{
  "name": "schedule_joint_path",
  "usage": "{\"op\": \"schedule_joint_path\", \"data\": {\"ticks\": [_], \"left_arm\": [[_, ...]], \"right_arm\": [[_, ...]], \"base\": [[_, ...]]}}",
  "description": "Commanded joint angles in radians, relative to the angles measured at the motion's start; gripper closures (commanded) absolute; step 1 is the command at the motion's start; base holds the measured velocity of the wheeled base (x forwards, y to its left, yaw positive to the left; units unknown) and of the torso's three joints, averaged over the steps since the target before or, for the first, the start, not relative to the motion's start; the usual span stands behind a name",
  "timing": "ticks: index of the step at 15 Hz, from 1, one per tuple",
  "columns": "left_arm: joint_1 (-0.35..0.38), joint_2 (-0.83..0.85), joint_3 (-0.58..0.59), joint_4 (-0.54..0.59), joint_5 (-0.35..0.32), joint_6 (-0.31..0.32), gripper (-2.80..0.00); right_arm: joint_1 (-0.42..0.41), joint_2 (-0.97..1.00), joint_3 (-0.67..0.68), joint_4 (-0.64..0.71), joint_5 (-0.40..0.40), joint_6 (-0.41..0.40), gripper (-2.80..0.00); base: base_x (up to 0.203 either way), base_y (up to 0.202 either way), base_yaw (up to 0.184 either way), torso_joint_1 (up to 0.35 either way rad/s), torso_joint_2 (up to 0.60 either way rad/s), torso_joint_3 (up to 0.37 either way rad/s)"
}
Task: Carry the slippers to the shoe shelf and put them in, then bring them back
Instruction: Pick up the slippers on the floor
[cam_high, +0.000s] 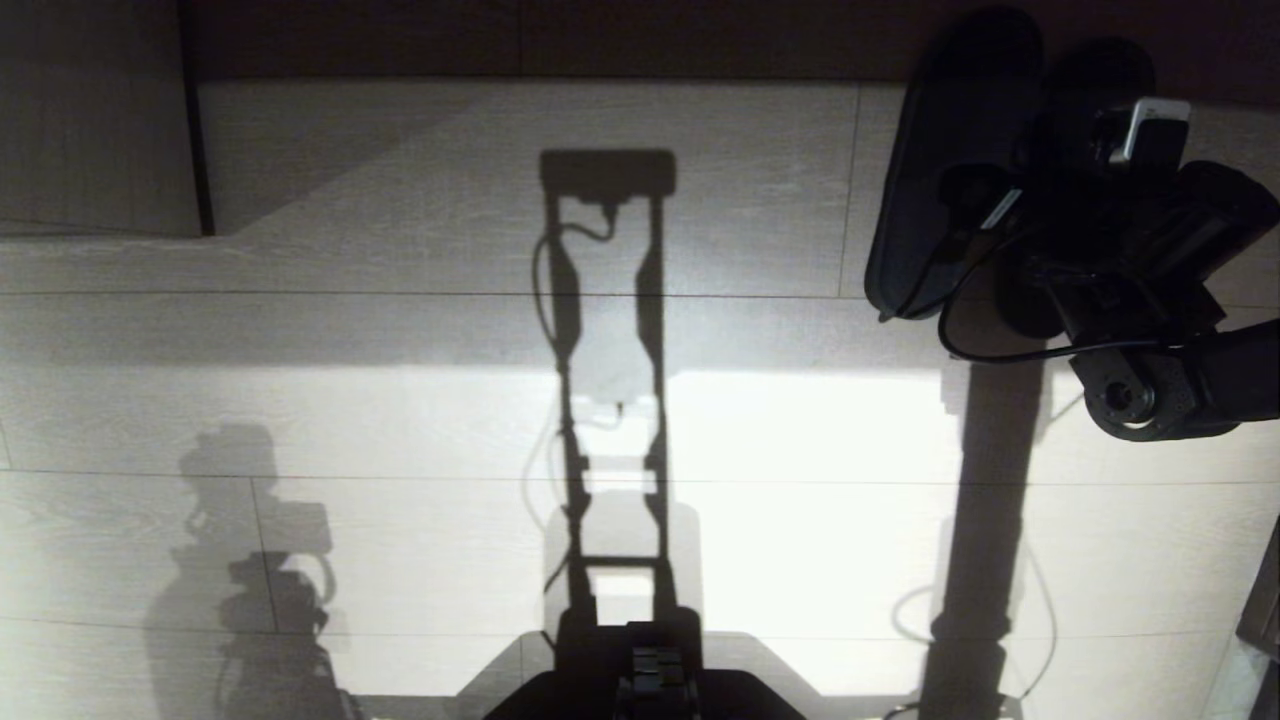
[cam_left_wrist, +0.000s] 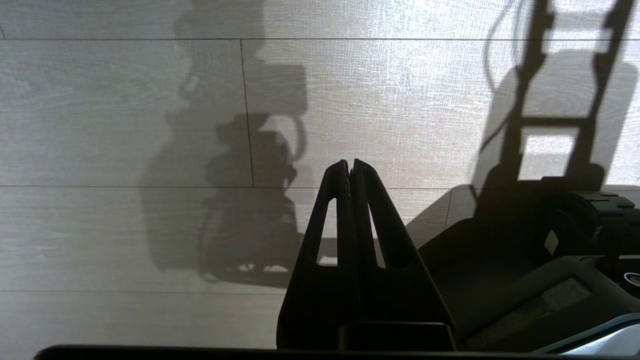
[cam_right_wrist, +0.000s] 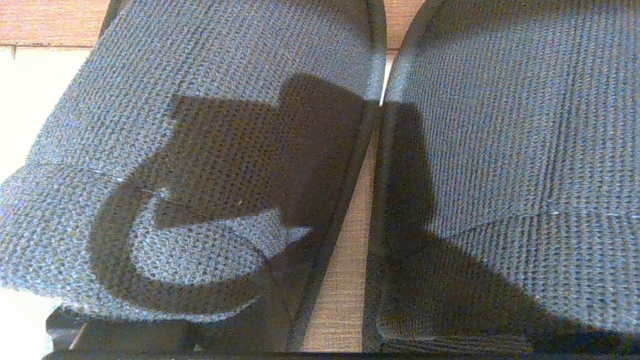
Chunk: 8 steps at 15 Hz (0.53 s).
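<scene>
Floor: pale wood-grain planks (cam_high: 400, 420), strongly lit, my shadow across them | slippers (cam_high: 950, 170): dark pair side by side at 1 o'clock in the head view, edges nearly touching | right gripper (cam_high: 1075, 215): my jaws spread wide, poised over the pair | left gripper (cam_left_wrist: 350, 167): my jaws pressed together, parked high near my base.

Pale wood-grain floor (cam_high: 400, 420); slippers (cam_high: 950, 160) side by side on it, near dark wall base.
</scene>
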Motion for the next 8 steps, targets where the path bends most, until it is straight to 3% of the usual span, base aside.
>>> {"op": "schedule_joint_path", "data": {"ticks": [1,2,3,8], "left_arm": [[0.000,0.000,0.000,-0.001,0.000,-0.001,0.00],[0.000,0.000,0.000,-0.001,0.000,-0.001,0.00],[0.000,0.000,0.000,-0.001,0.000,-0.001,0.00],[0.000,0.000,0.000,-0.001,0.000,-0.001,0.00]], "right_arm": [[0.000,-0.002,0.000,-0.007,0.000,0.001,-2.80],[0.000,-0.002,0.002,-0.008,-0.002,0.001,-2.80],[0.000,-0.002,0.002,-0.008,-0.002,0.001,0.00],[0.000,-0.008,0.003,-0.008,0.000,0.001,0.00]], "base": [[0.000,0.000,0.000,0.000,0.00,0.000],[0.000,0.000,0.000,0.000,0.00,0.000],[0.000,0.000,0.000,0.000,0.00,0.000],[0.000,0.000,0.000,0.000,0.00,0.000]]}}
